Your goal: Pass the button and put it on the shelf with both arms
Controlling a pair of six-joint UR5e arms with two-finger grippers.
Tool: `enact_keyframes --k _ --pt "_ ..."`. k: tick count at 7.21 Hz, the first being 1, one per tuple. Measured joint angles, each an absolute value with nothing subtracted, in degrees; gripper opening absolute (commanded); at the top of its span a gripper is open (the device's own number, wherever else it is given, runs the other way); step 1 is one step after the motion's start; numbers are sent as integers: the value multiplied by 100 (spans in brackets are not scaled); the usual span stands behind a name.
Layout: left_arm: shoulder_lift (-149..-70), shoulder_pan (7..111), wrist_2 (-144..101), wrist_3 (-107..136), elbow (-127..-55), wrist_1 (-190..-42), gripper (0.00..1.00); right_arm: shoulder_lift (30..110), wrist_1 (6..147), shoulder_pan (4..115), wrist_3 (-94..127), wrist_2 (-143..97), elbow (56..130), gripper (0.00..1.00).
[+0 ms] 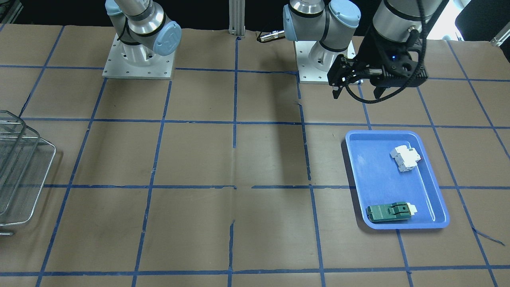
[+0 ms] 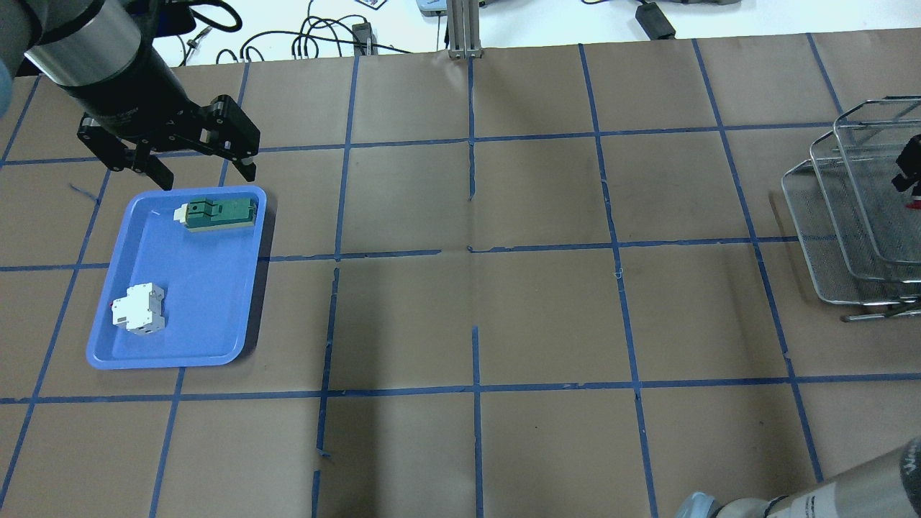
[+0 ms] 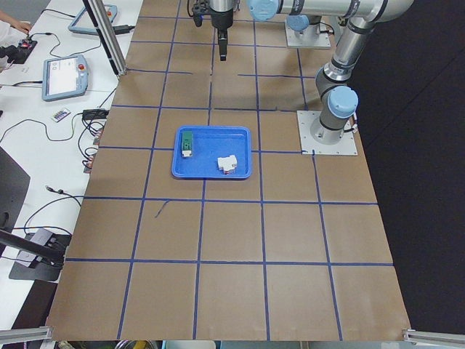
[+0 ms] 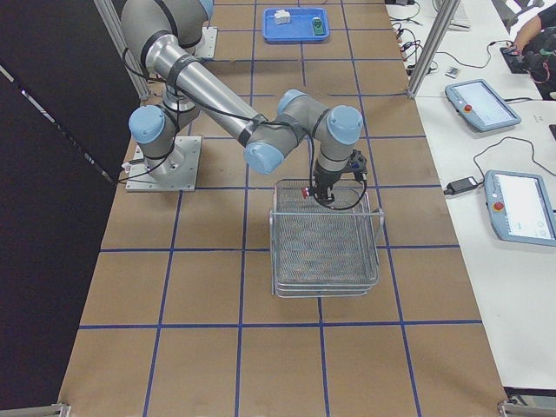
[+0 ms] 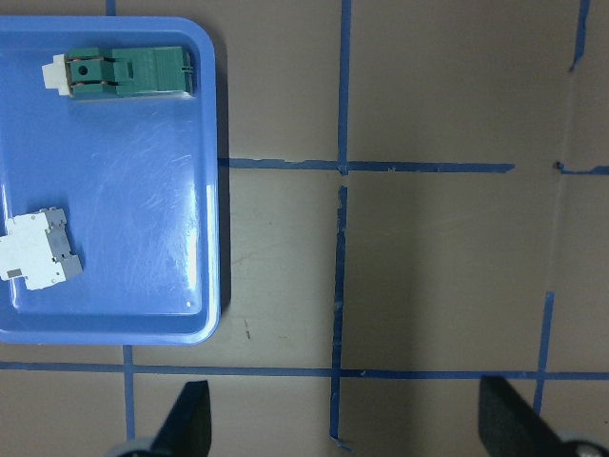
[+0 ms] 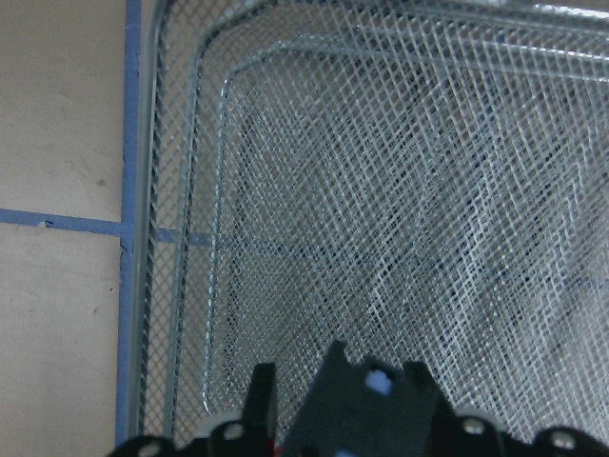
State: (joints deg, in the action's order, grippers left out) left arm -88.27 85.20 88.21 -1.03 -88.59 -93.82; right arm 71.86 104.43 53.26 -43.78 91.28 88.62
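Note:
The button (image 4: 306, 193) has a red cap and black body and is held in my right gripper (image 4: 323, 196), which is opening to release it just above the upper tray of the wire-mesh shelf (image 4: 326, 252). In the overhead view the button (image 2: 915, 194) shows at the right edge over the shelf (image 2: 849, 216). The right wrist view shows the button's black body (image 6: 366, 405) over the mesh (image 6: 400, 190). My left gripper (image 2: 205, 173) is open and empty, hovering beside the blue tray's far edge; it also shows in the front view (image 1: 356, 93).
A blue plastic tray (image 2: 173, 356) on the robot's left holds a white breaker block (image 2: 138, 309) and a flat green part (image 2: 219, 214). The brown table has a blue tape grid. The shelf (image 1: 24, 175) stands at the table's right end.

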Motion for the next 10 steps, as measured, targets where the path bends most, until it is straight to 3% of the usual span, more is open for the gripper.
enact_keyframes --k 3,6,10 --pt "-8825 8495 8710 -100 -8842 -9378 100 8040 9850 5662 -4022 9121 8818 100" --pt "-8824 8501 8688 -101 -8836 -9376 100 9208 8902 6773 -2434 9091 8847 100" --pt "-8817 8494 8684 -105 -8839 -9369 100 9417 8727 8527 -45 8838 8808 100"
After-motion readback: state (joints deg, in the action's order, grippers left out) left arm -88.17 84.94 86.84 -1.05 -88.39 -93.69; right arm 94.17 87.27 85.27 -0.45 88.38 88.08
